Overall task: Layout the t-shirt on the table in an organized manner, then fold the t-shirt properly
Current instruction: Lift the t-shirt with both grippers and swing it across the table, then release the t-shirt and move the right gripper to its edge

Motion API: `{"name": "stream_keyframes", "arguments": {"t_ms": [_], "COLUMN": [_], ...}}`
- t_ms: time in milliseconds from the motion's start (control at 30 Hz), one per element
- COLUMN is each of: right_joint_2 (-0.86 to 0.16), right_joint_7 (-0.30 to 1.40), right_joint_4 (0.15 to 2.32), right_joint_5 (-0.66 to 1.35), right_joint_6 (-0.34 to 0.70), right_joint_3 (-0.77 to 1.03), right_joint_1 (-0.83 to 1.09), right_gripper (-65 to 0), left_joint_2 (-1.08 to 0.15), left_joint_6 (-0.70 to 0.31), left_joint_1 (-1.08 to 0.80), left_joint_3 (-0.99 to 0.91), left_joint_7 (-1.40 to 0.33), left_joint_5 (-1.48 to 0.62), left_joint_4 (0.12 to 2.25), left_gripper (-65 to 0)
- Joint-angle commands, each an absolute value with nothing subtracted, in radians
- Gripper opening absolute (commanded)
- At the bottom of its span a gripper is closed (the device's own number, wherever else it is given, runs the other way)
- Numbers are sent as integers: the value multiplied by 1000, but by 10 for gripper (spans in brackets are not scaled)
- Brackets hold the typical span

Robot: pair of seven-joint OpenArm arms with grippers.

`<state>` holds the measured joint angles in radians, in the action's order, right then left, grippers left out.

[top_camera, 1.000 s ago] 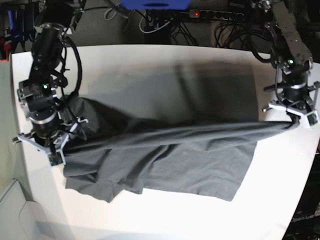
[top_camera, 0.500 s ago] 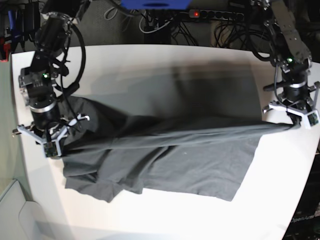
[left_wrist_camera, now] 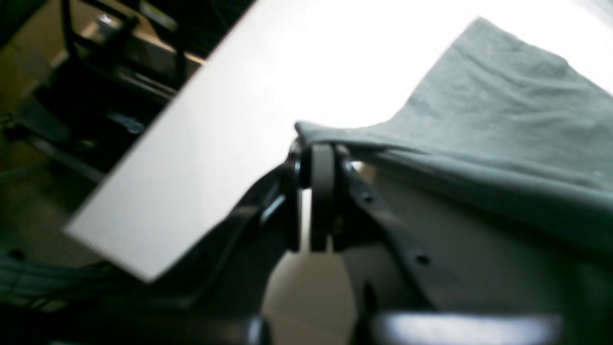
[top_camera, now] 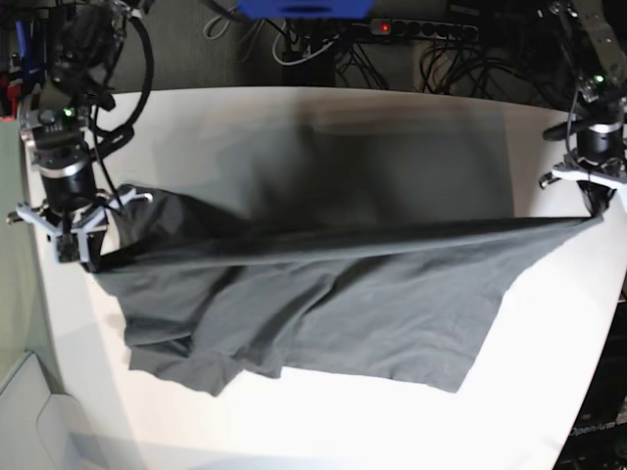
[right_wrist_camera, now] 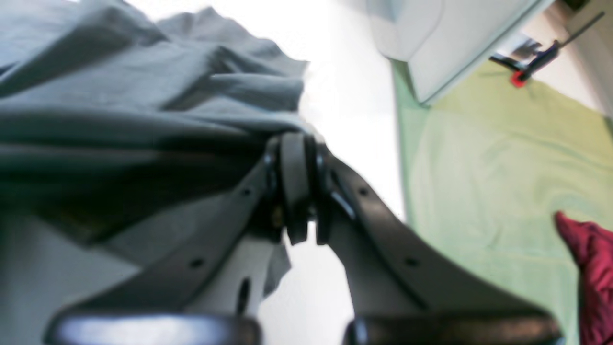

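Observation:
The dark grey t-shirt (top_camera: 323, 304) is stretched taut across the white table (top_camera: 323, 122), its upper edge lifted in a straight line between both arms and its lower part lying on the tabletop. My left gripper (top_camera: 594, 208), at the base view's right edge, is shut on one end of the t-shirt (left_wrist_camera: 479, 124). The left gripper (left_wrist_camera: 318, 153) shows its pads pressed together on the cloth corner. My right gripper (top_camera: 76, 250), at the left edge, is shut on the other end. In the right wrist view the right gripper (right_wrist_camera: 299, 143) pinches the bunched t-shirt (right_wrist_camera: 143, 96).
Cables and a power strip (top_camera: 421, 29) lie behind the table's far edge. A green floor (right_wrist_camera: 493, 167) and a red cloth (right_wrist_camera: 589, 258) show beyond the table edge in the right wrist view. A white bin (top_camera: 39, 421) sits at the lower left.
Both arms have moved outward and toward the far side, pulling the shirt's upper edge tighter and longer. The grips have not changed.

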<state>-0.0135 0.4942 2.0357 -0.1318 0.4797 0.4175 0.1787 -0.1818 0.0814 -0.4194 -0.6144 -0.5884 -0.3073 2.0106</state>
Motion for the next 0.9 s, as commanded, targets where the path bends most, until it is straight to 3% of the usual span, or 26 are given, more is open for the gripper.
{"name": "stream_keyframes", "arguments": {"t_ms": [0, 400, 567, 867], "right_joint_2": [-22, -39, -41, -41], "right_joint_7": [461, 323, 278, 358], "right_joint_4": [2055, 2054, 2054, 2052], "right_joint_5": [-147, 188, 343, 358], "right_joint_6": [446, 446, 446, 446], "right_joint_3": [455, 762, 858, 754], "right_joint_1": [182, 372, 390, 433], "right_gripper": [-650, -650, -650, -650], "left_joint_2": [-193, -182, -122, -122], "left_joint_6": [108, 108, 107, 107], "left_joint_1": [-433, -533, -522, -521], "left_joint_3": [-647, -789, -866, -819], "left_joint_7": [-549, -538, -535, -538], "left_joint_5": [-283, -286, -312, -390], "left_joint_4": [2029, 2029, 2031, 2029], "left_gripper": [-649, -649, -649, -649]}}
